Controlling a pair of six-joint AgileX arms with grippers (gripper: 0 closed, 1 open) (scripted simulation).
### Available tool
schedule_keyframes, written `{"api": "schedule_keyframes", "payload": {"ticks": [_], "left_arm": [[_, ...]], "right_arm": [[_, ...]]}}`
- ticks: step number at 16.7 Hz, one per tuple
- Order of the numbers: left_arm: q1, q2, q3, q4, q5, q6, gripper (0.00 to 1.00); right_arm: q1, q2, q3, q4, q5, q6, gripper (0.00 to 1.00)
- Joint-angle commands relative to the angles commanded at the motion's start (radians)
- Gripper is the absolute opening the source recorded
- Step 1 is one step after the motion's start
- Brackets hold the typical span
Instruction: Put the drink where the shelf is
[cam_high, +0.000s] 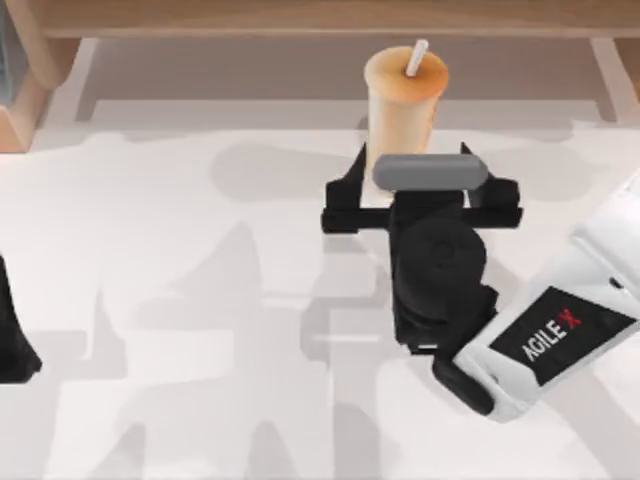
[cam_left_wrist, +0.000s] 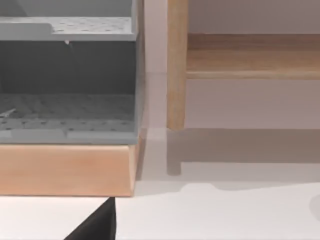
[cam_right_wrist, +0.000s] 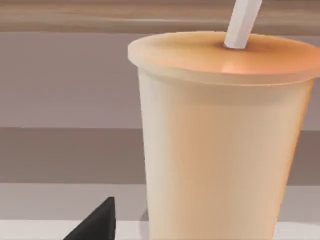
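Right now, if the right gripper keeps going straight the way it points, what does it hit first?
Most likely the drink: the right gripper points at it, fingers open either side of its base. The shelf lies beyond. The exact gap is hard to judge.

Drink (cam_high: 402, 105): orange-tan cup, paler cream down the sides, white straw (cam_high: 416, 57). Shelf (cam_high: 330, 18) at 12 o'clock: light-brown wood. My right gripper (cam_high: 413, 160): black fingers, grey bar across the top; arm casing white with a black panel, white lettering and a red X. Table (cam_high: 180, 300): white with soft grey shadows. Grey perforated rack (cam_left_wrist: 67, 75) on a pale wooden base.
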Motion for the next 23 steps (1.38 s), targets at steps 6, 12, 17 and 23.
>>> {"api": "schedule_keyframes", "payload": {"ticks": [6, 12, 17, 23], "left_arm": [[0.0, 0.0, 0.0, 0.0, 0.0, 0.0, 1.0], [0.0, 0.0, 0.0, 0.0, 0.0, 0.0, 1.0], [0.0, 0.0, 0.0, 0.0, 0.0, 0.0, 1.0], [0.0, 0.0, 0.0, 0.0, 0.0, 0.0, 1.0]], "right_arm": [[0.003, 0.022, 0.006, 0.013, 0.006, 0.0, 1.0], [-0.053, 0.074, 0.134, -0.057, -0.052, -0.002, 1.0], [-0.121, 0.137, 0.281, -0.14, -0.119, -0.003, 1.0], [-0.128, 0.144, 0.297, -0.148, -0.126, -0.004, 0.92]]}}
